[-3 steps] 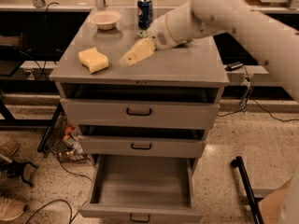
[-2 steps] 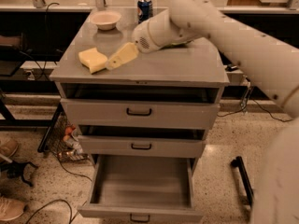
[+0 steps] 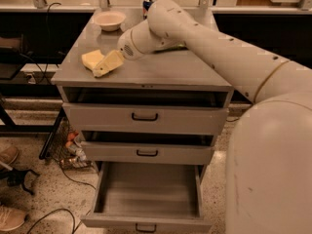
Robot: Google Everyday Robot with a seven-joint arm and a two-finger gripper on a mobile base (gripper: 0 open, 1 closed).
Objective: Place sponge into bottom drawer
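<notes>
The pale yellow sponge lies on the grey cabinet top near its left front corner. My gripper reaches in from the right and sits low over the sponge's right side, overlapping it in view; I cannot tell if it touches. The bottom drawer is pulled wide open below, its plain grey inside bare, with its black handle at the front edge.
A pale bowl and a blue can stand at the back of the cabinet top. The two upper drawers are pulled out slightly. A wire rack with clutter, cables and a person's shoes are on the floor at left.
My gripper has moved left across the cabinet top, from beside the sponge to over its right side. The sponge and the drawers have not moved.
</notes>
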